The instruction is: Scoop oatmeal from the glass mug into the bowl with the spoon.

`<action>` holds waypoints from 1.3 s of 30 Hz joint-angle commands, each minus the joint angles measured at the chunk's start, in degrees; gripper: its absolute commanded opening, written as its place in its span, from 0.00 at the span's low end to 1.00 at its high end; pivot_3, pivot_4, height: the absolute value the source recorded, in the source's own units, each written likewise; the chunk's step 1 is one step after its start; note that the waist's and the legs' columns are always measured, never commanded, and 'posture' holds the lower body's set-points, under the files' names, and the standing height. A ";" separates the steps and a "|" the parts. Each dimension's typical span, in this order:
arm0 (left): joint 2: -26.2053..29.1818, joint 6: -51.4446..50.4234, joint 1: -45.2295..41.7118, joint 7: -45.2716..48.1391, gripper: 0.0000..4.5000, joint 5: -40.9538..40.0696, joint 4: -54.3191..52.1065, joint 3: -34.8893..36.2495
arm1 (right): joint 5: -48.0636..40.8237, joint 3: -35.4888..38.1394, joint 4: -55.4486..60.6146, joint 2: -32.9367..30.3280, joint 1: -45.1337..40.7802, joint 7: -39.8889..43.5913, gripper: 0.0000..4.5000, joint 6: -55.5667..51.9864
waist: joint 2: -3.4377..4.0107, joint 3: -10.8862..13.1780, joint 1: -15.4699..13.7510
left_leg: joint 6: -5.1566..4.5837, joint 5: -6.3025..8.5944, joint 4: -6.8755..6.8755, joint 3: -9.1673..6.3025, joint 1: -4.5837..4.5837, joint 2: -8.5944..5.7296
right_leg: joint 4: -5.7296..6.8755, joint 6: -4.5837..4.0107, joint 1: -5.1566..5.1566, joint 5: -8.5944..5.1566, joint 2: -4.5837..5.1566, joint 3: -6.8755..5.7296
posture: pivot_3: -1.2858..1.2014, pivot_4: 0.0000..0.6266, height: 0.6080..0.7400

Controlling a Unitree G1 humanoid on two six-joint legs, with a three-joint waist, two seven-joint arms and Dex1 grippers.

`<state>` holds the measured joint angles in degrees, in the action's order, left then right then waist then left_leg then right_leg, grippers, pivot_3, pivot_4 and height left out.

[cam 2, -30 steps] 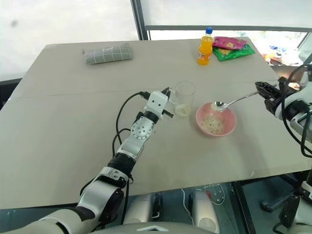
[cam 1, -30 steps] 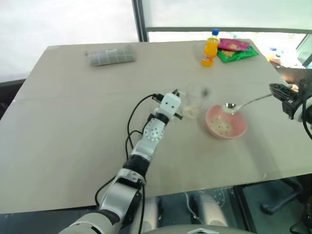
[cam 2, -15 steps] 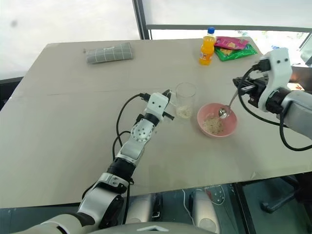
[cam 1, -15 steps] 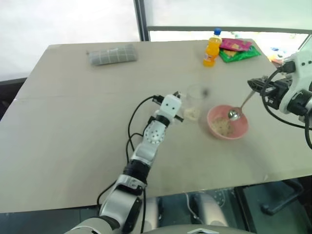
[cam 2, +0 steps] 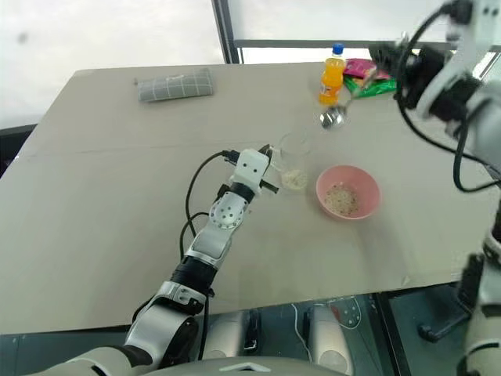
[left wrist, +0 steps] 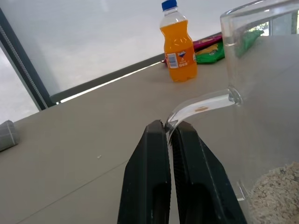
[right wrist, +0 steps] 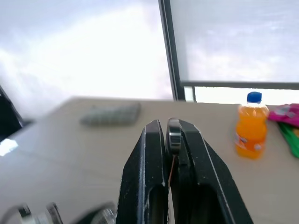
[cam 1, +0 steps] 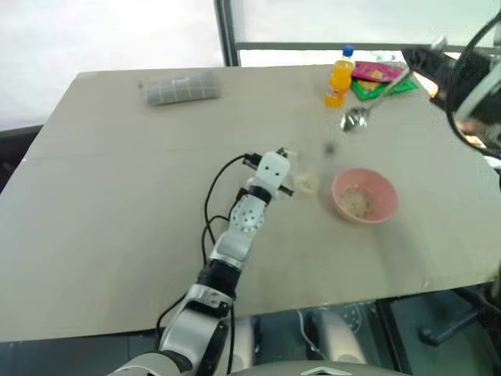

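the spoon (cam 2: 335,116), lifted high, could come down wide of the mug (cam 2: 294,160) and knock its rim, tipping it, since the left pincer (left wrist: 171,132) is clenched only on the thin glass handle. the right pincer (right wrist: 169,132) is clamped on the spoon's handle end, its scoop hanging ahead of and below the fingers, above the mug. a second ago the spoon sat over the bowl (cam 2: 348,191), which lies on the worktop (cam 2: 117,196) below the right pincer with oatmeal (cam 2: 341,200) inside; the mug hasn't moved.

Table (cam 2: 102,235) with mug (cam 2: 294,160), bowl (cam 2: 348,192), bottle (cam 2: 331,75)
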<state>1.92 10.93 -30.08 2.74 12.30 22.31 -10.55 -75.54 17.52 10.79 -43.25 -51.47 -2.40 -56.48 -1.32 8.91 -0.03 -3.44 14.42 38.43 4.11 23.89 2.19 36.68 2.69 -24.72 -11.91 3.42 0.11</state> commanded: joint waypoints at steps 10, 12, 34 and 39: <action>0.61 -2.13 0.85 -2.53 0.00 0.47 -3.96 1.49 | 2.08 -4.72 -1.72 11.53 2.16 -1.05 0.00 -1.43 | 0.00 0.00 -0.19 | -0.01 0.00 0.01 -0.01 0.03 -0.01 | 0.04 0.01 -0.01 0.01 0.03 -0.04 | 0.52 0.24 1.00; 0.82 -2.61 1.14 -2.74 0.00 0.66 -4.97 1.63 | 5.07 -6.81 -2.35 11.63 2.11 1.35 0.00 -1.46 | 0.01 0.00 -0.15 | -0.01 0.00 0.01 0.00 0.04 0.00 | 0.04 0.01 -0.02 0.01 0.04 -0.04 | 0.52 0.24 1.00; 0.88 -9.16 1.98 -2.38 0.29 -0.46 -9.06 2.53 | 29.62 -9.61 -8.50 19.16 -0.36 14.23 0.93 10.03 | 0.02 0.00 0.51 | -0.01 0.00 0.01 -0.02 0.04 -0.03 | 0.04 0.02 -0.02 0.01 0.03 -0.10 | 0.52 0.24 1.00; 1.11 -8.65 2.21 -1.84 0.48 -0.63 -9.71 2.32 | 30.31 -8.54 -7.16 19.22 0.39 14.53 0.93 9.59 | 0.02 0.00 0.51 | 0.00 0.00 0.00 -0.02 0.04 -0.03 | 0.04 0.02 -0.02 0.01 0.03 -0.11 | 0.52 0.24 1.00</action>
<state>3.12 1.54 -27.37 0.74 12.01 14.69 -8.30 -45.29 7.18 0.54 -23.93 -50.57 11.51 -47.63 -1.30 8.91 0.48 -3.44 14.42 38.43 4.09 23.93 2.16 36.72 2.71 -24.74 -11.90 3.45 0.00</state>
